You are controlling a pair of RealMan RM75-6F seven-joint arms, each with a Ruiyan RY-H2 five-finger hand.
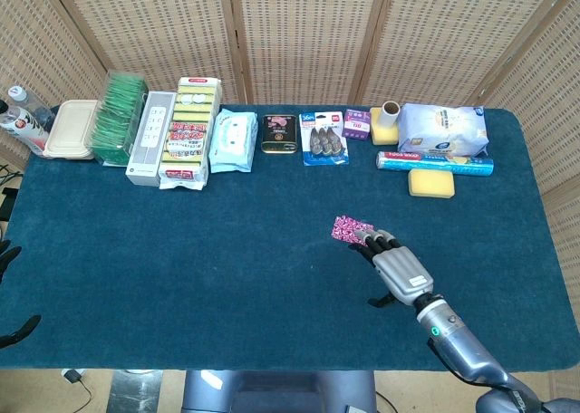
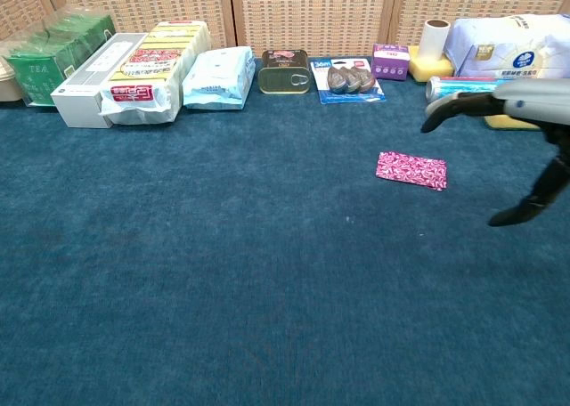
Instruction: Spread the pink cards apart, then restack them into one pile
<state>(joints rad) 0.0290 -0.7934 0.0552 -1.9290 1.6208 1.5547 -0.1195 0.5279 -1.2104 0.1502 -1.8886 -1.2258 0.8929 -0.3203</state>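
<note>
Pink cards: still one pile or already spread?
One pile. The cards lie as a single compact rectangle on the cloth, with no card lying apart. The right hand is open beside them; in chest view it hangs above, not touching.

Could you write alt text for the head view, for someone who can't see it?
A robot's right hand reaches with open fingers toward a small stack of pink patterned cards on a dark blue cloth-covered table. Packaged household goods line the far edge, in front of a woven wicker screen.

Bare cloth [image 2: 223, 246] around pink cards [image 2: 411, 170]
</note>
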